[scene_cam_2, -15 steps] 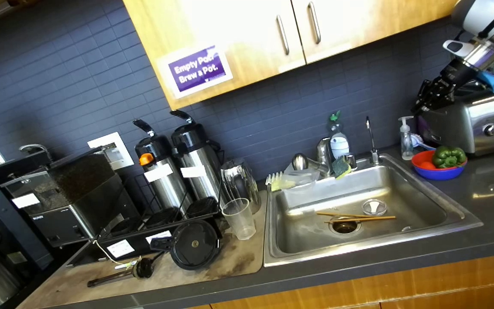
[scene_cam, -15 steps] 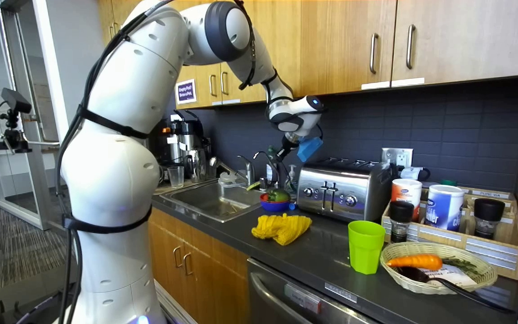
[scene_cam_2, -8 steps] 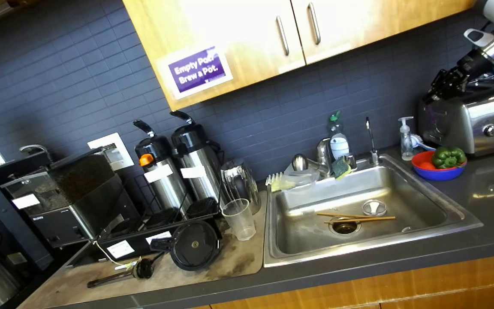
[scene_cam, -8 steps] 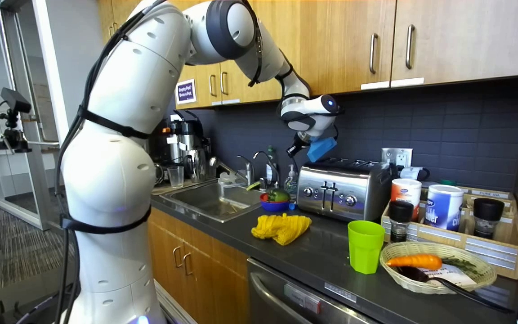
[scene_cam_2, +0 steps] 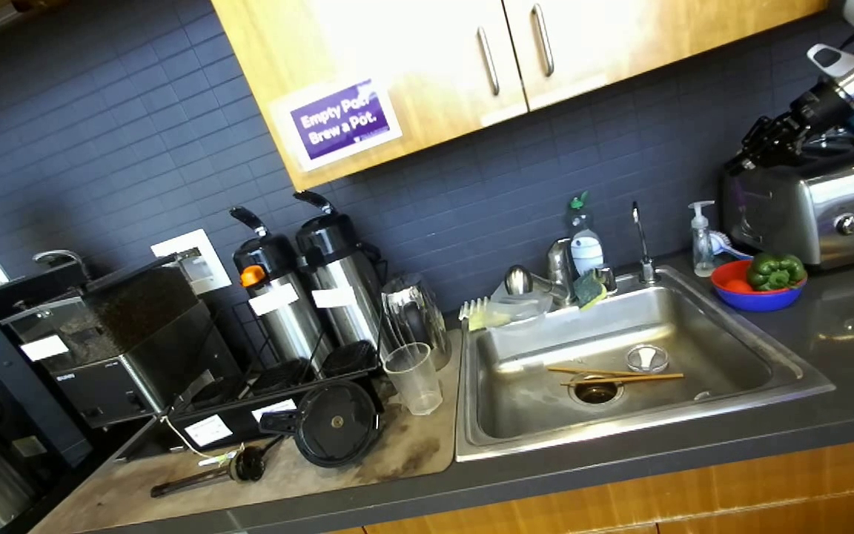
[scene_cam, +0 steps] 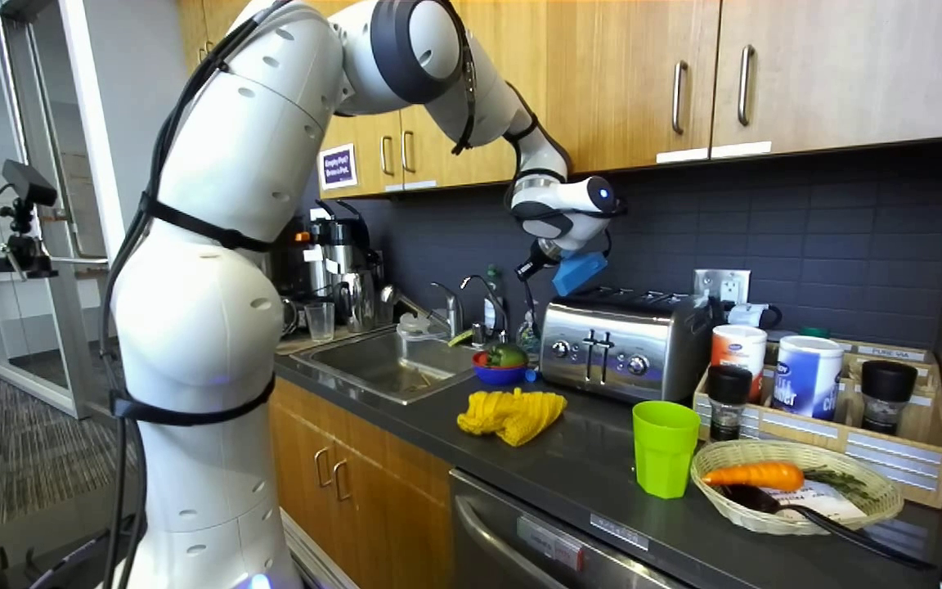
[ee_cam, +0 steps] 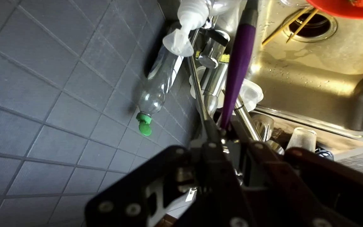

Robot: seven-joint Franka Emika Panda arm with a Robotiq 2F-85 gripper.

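Observation:
My gripper (scene_cam: 525,273) is shut on a purple-handled utensil (ee_cam: 240,60), which shows between its fingertips (ee_cam: 225,128) in the wrist view. In an exterior view the utensil hangs down as a thin dark strip; its lower end is hard to make out. The gripper (scene_cam_2: 737,166) tilts downward above the left end of a steel toaster (scene_cam: 610,348). Below it stand a clear pump bottle (scene_cam_2: 703,245) and a blue bowl (scene_cam_2: 757,300) with a red inside, holding a green pepper (scene_cam_2: 775,272) and a red item. A soap bottle (ee_cam: 153,97) with a green cap stands by the wall.
A steel sink (scene_cam_2: 783,389) holds chopsticks (scene_cam_2: 642,377). On the counter are a yellow cloth (scene_cam: 512,415), a green cup (scene_cam: 667,450), a wicker basket (scene_cam: 798,523) with a carrot (scene_cam: 757,475), and a wooden organizer (scene_cam: 941,433). Wooden cabinets (scene_cam: 634,82) hang overhead.
My gripper has moved right and slightly up in both exterior views, over the toaster's end, with only a slight shift in the last half second. The counter objects have not moved.

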